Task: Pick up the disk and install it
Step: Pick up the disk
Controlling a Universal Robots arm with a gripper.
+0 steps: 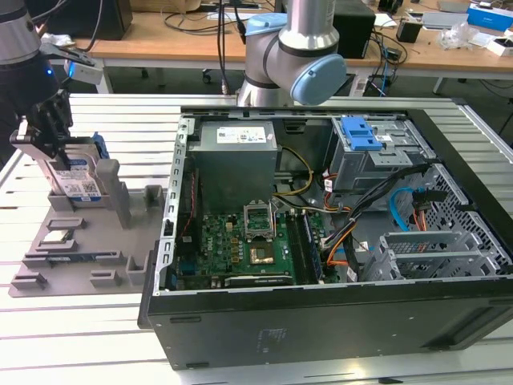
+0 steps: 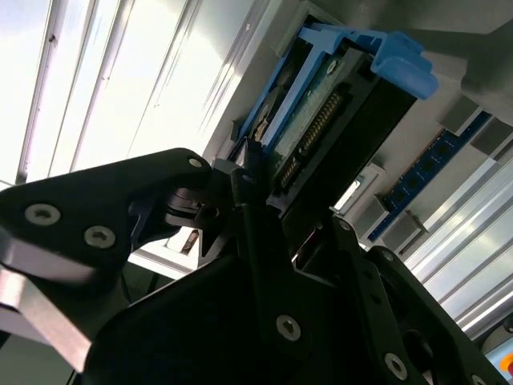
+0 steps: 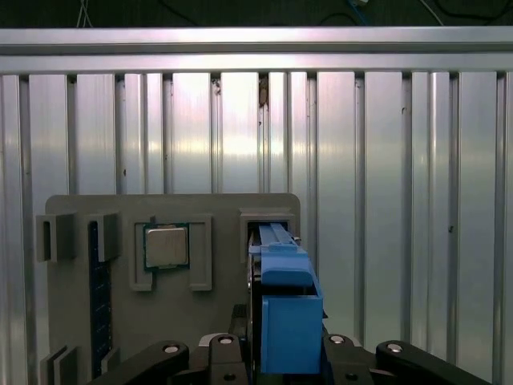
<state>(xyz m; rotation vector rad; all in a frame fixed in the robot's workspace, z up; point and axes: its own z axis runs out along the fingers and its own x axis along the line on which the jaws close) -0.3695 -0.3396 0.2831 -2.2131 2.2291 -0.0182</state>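
Pinching the disk (image 1: pixel 78 183) from both sides, the tool (image 1: pixel 50 148) has its fingers closed on the upper end of the drive and its blue carrier frame. The disk stands upright on edge, its lower end at a slot of the grey parts tray (image 1: pixel 80 265), near the tray's rear corner in the exterior view. A small silver chip (image 3: pixel 166 245) lies in a square pocket of the tray, just beside that slot. The open computer case (image 1: pixel 321 329) sits just beside the tray on the slatted worktop (image 1: pixel 120 120).
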